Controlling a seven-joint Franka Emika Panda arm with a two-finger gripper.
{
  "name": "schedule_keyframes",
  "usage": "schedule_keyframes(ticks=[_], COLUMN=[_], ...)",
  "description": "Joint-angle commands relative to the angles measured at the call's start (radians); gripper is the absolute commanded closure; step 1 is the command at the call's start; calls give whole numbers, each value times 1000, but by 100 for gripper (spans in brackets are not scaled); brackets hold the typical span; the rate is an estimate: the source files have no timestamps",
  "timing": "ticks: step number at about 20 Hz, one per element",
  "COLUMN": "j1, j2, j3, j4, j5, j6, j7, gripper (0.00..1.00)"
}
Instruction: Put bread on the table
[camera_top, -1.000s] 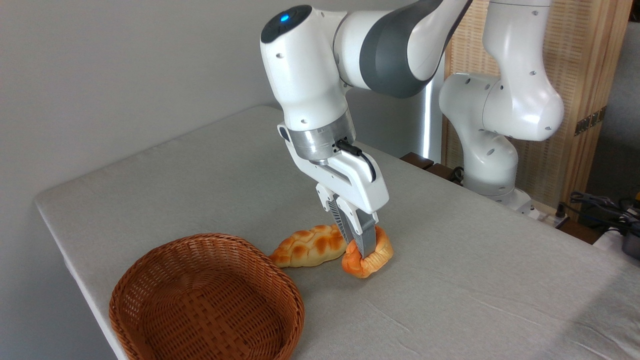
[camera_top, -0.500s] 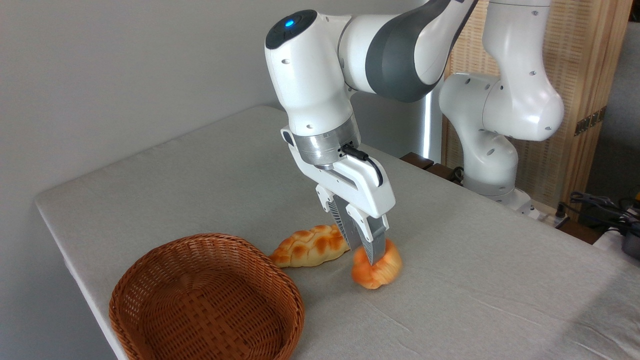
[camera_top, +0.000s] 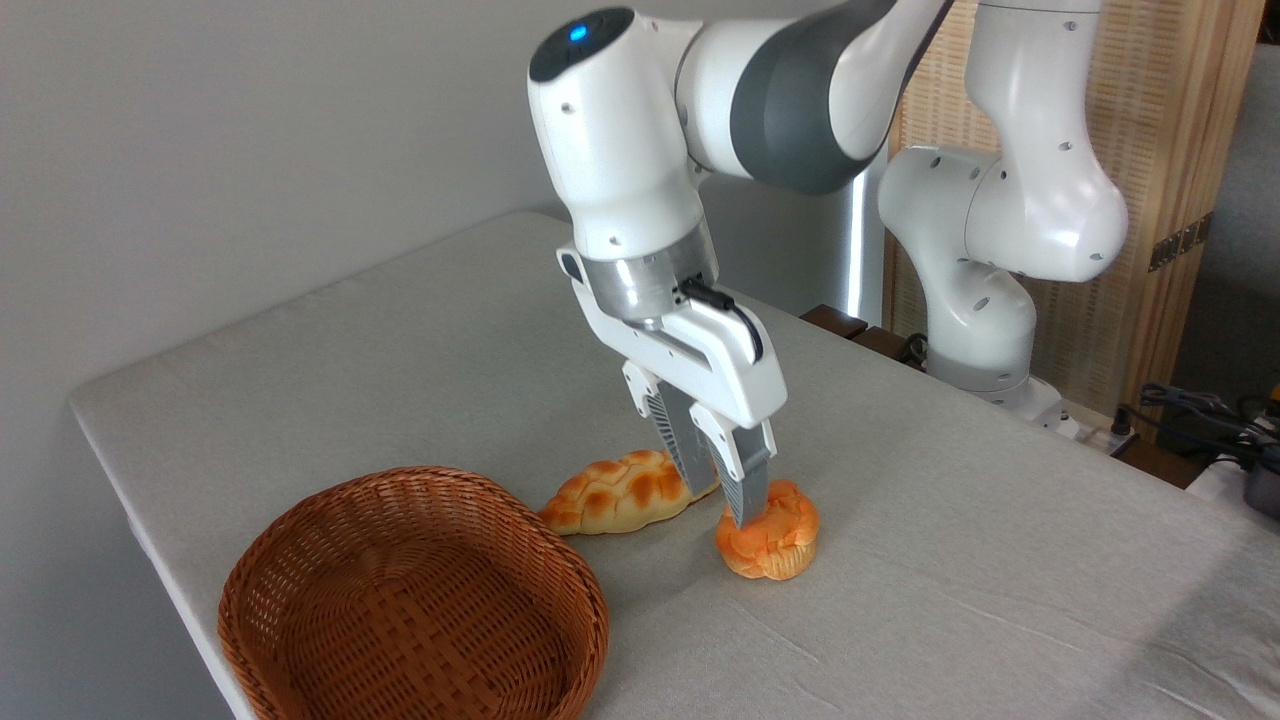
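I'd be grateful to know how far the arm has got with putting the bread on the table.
Nearly done: the bread sits upright on the table, outside the basket. The gripper hangs just at its top left edge; whether it is touching is unclear. Only backing away is left.

Bread (camera_top: 770, 535): small round orange bun with swirled, knotted top, seated upright on the bench (camera_top: 400, 340), centre of frame. Bench: flat, light grey cloth surface, rounded corners.

Brown wicker basket (camera_top: 413, 598) near a braided golden loaf (camera_top: 620, 491) (just apart), wooden screen (camera_top: 1160, 180) behind.
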Motion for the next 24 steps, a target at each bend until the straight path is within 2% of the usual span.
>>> schedule_keyframes(ticks=[1,4,6,9,11,15,24], j1=[-6,-6,-6,-6,-6,-6,-8], j2=[-13,0,37,123,152,201,198], j3=[-15,-52,-58,-77,-80,-118,-108], j4=[72,202,308,489,541,595,595], j5=[-41,-41,-51,-108,-129,-134,-126], j6=[-9,-14,-60,-196,-242,-276,-295], j7=[-80,-193,-201,-203,-204,-281,-268], gripper=[0,0,0,0,0,0,0])
